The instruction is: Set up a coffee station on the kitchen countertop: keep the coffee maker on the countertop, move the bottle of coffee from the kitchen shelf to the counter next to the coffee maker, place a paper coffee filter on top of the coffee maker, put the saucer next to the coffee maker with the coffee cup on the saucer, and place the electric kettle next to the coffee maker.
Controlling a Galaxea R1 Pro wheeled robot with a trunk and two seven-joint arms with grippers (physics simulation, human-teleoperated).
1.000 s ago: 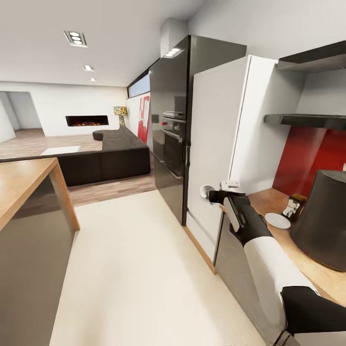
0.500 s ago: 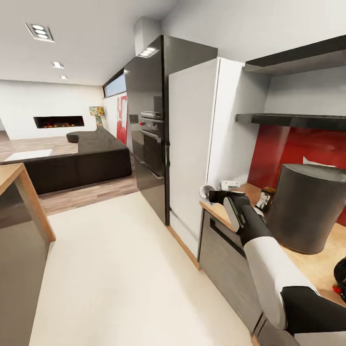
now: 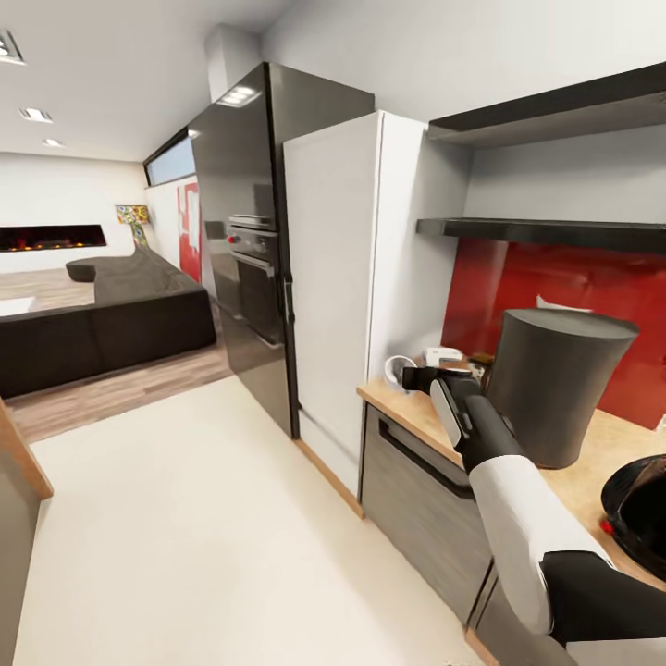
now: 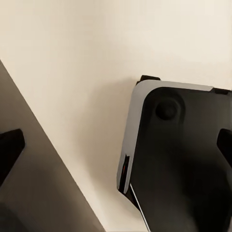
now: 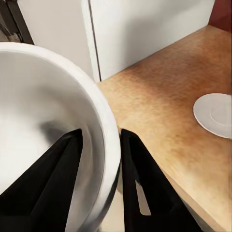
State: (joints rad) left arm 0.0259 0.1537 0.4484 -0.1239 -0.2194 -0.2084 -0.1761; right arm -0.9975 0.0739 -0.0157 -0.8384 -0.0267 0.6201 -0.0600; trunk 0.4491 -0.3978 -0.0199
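My right gripper (image 3: 407, 375) is shut on the rim of the white coffee cup (image 3: 398, 368), held over the left end of the kitchen countertop (image 3: 416, 412). In the right wrist view, one finger (image 5: 58, 179) is inside the cup (image 5: 43, 111) and the other is outside. The saucer (image 5: 216, 115) lies flat on the wood beyond it. The dark coffee maker (image 3: 555, 384) stands just right of my forearm. A white paper coffee filter (image 3: 560, 305) peeks out behind it. The electric kettle (image 3: 638, 509) sits at the right edge. The black kitchen shelf (image 3: 546, 231) hangs above. My left gripper (image 4: 116, 145) is open over the floor.
A tall white cabinet (image 3: 333, 277) and a black oven tower (image 3: 240, 250) stand left of the counter. Grey cabinet fronts (image 3: 416, 499) run below the worktop. A dark sofa (image 3: 102, 324) lies far off. Cream floor (image 3: 185, 518) spreads to the left, and my base (image 4: 179, 159) is below the left arm.
The whole view has swung right along the counter, bringing the kettle into sight and pushing the island out. My right arm keeps the same pose with the cup.
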